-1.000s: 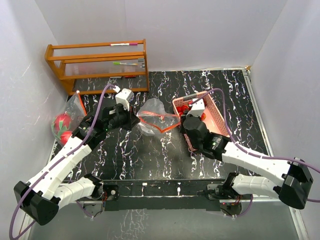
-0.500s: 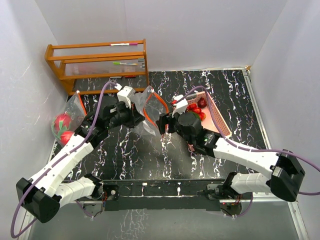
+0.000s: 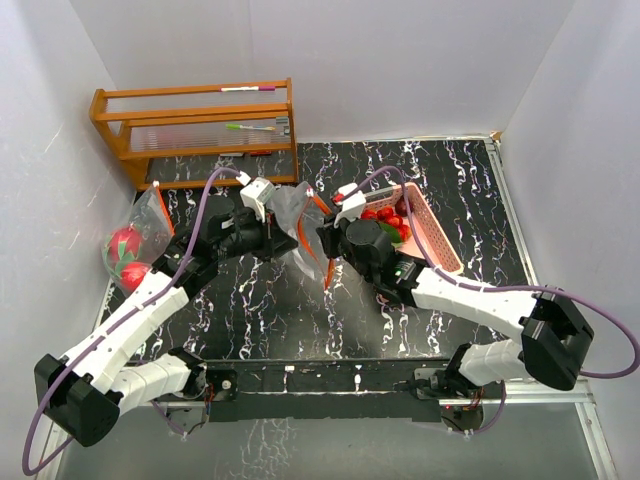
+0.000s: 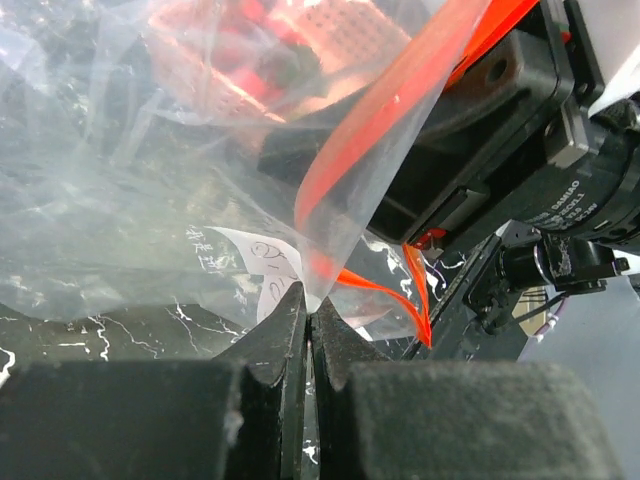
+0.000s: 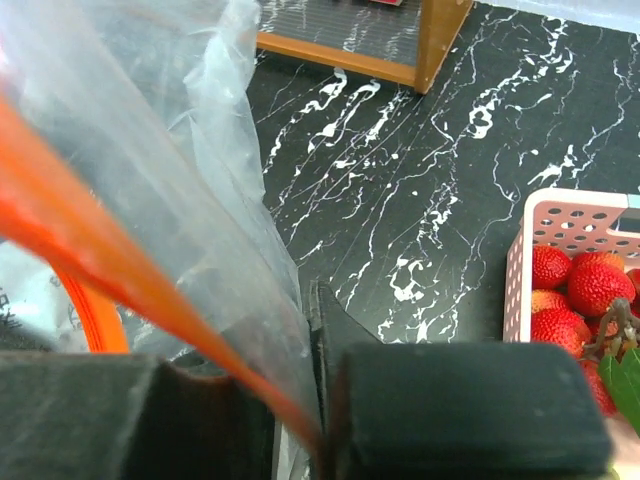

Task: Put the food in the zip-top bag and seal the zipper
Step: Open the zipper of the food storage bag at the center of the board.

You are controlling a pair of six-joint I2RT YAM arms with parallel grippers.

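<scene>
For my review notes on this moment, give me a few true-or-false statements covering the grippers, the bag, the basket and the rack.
1. The left gripper and the right gripper each pinch the clear zip-top bag. True.
2. The pink basket is empty. False: red fruits lie in it.
3. The pink basket sits on the right arm's side of the table. True.
4. The wooden rack stands at the near edge beside the arm bases. False: it stands at the far left, against the back wall.
5. The right gripper is reaching into the basket. False: it is beside the basket, closed on the bag's orange zipper edge.
</scene>
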